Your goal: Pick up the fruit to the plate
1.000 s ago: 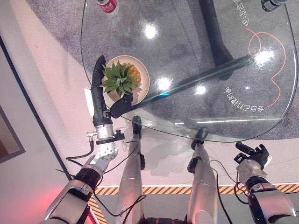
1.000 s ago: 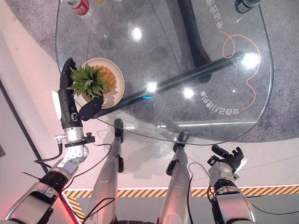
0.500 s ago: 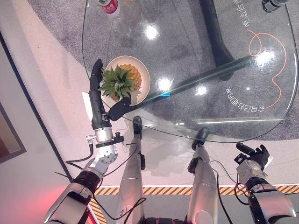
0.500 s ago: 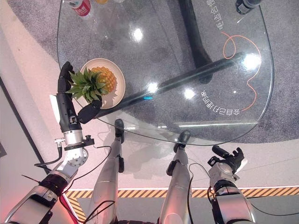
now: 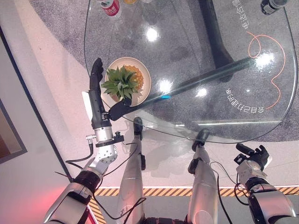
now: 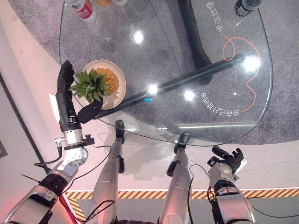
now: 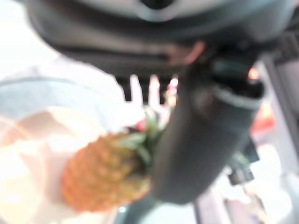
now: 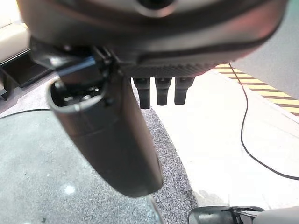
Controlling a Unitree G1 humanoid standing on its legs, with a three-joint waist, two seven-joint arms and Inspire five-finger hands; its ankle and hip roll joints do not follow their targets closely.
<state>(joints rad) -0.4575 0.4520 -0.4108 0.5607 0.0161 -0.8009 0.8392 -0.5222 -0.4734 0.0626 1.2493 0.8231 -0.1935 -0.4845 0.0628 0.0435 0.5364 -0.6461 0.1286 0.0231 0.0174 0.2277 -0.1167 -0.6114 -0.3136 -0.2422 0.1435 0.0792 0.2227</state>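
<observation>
A pineapple [image 5: 133, 74] with a green crown lies on the round beige plate [image 5: 145, 87] near the left edge of the glass table [image 5: 196, 79]. My left hand [image 5: 96, 91] stands open beside the plate, its fingers straight and just clear of the leaves, its thumb [image 5: 118, 108] at the plate's near rim. The left wrist view has the pineapple [image 7: 100, 175] lying past the thumb. My right hand [image 5: 252, 157] hangs open below the table's near right edge, holding nothing.
A red-labelled bottle [image 5: 110, 6] stands at the table's far left with other drinks beside it. A dark object [image 5: 272, 4] sits at the far right corner. An orange printed line loops at the right. The table's dark leg [image 5: 215, 42] shows through the glass.
My left hand has barely moved and stays beside the pineapple's crown. The pineapple stays on the plate. The right hand is still.
</observation>
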